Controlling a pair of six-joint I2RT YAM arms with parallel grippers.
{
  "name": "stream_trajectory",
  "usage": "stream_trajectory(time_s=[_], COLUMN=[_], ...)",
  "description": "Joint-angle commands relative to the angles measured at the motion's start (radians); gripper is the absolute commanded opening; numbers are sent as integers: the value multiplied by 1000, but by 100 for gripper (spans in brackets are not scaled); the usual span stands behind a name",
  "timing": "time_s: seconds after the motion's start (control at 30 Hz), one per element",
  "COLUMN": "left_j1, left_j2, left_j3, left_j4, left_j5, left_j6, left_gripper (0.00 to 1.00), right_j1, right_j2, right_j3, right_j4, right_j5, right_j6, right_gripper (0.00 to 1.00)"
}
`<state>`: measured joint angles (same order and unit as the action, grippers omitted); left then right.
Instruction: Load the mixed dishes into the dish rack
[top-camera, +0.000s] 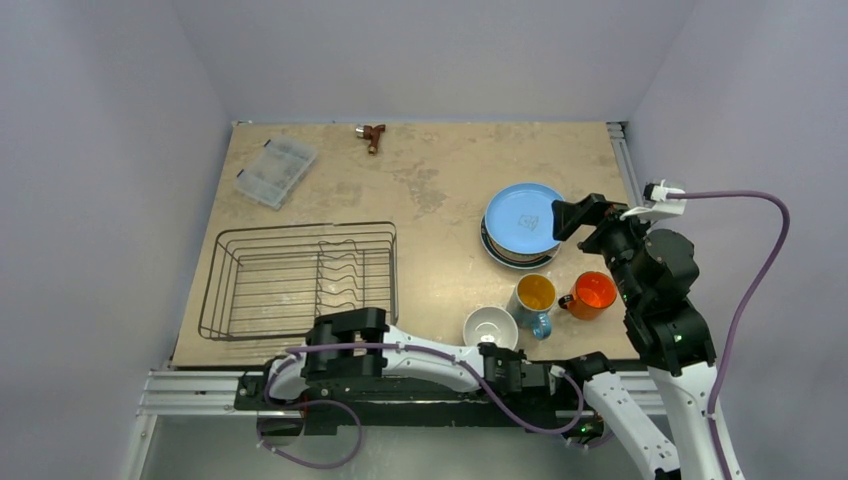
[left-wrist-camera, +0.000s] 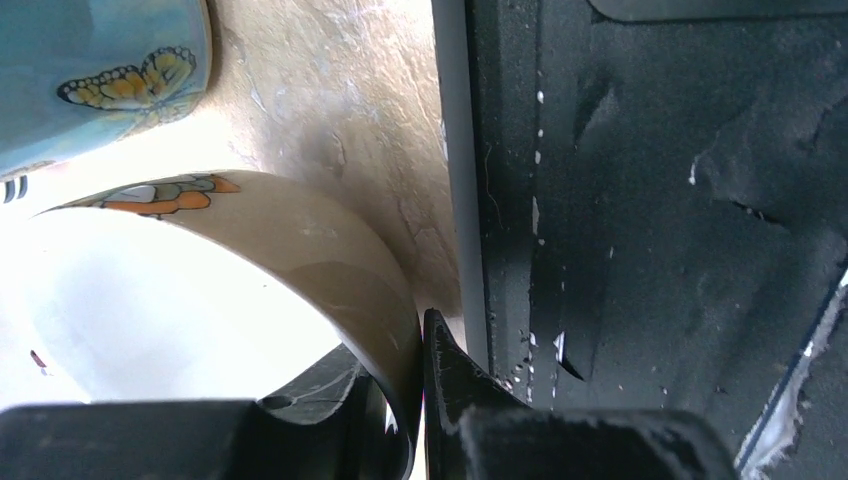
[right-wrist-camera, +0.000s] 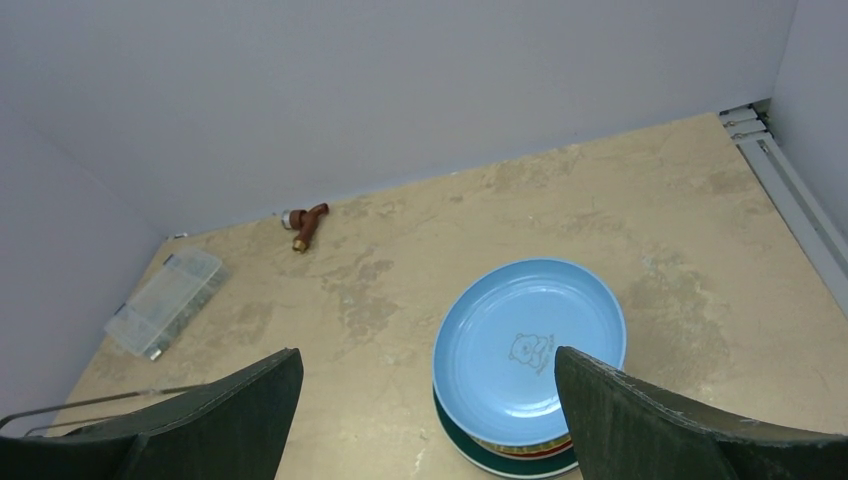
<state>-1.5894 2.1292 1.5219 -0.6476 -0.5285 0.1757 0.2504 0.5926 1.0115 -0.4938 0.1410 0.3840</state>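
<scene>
Left gripper (left-wrist-camera: 405, 365) first: we see its dark fingers (left-wrist-camera: 455, 380) pinched narrow on the wall of the small white bowl (left-wrist-camera: 200, 300), one inside the rim, one outside. From above, we see that bowl (top-camera: 490, 325) at the near edge of the table (top-camera: 440, 170), gripped on its near side; whether it's off the surface, we cannot tell. Just beside it on the right stands the blue mug (top-camera: 535, 300), butterfly print showing, then the orange mug (top-camera: 592, 294) next along. Over to the right gripper (right-wrist-camera: 428, 360): jaws spread wide, nothing between them, hovering over the light blue plate (right-wrist-camera: 530, 345), which tops a stack with a dark green rim (right-wrist-camera: 490, 462) peeking out underneath. We find the dish rack (top-camera: 300, 278) at the table's left, well apart from the bowl. Far back lie a clear plastic box (top-camera: 275, 171) and a small brown tool (top-camera: 372, 135).
</scene>
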Motion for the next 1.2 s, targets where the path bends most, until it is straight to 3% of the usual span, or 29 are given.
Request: stream_trajectory(time_s=[0.0,0.17,0.27,0.43,0.57,0.67,0.73,0.87,1.03,1.07,1.17], left_j1=[5,31,111,427,691,873,990,1204,1353,1364,1367], left_j2=[-147,-404,-576,-883,-1036,-1065,-1061,-993,-783,-732,-672], left_j3=[3,-74,-112,-167,-267,-322,-368,-487,-540,-516,-497], left_j4=[-31,-3,21,108,286,422,574,1157,1979,2061,2073], left_j5=[-8,77,184,645,949,1143,1268,1505,1549,1551,1558], left_j6=[2,33,16,-88,-228,-382,-529,-1002,-1657,-1755,-1799], left_gripper=[0,0,0,0,0,0,0,0,0,0,0], right_j1=[3,3,3,2,3,9,38,175,324,355,436], right_j2=[-3,21,30,102,185,230,254,295,342,353,381], right_j3=[42,65,46,-12,-57,-126,-163,-183,-220,-226,-210], right_j4=[7,-35,-39,-3,82,221,306,377,514,551,612], right_j5=[-4,1,27,-58,-276,-454,-512,-470,-464,-456,-406], right_j6=[-18,-53,-40,12,87,172,209,212,243,246,224], right_gripper=[99,99,99,99,99,99,99,99,99,99,99])
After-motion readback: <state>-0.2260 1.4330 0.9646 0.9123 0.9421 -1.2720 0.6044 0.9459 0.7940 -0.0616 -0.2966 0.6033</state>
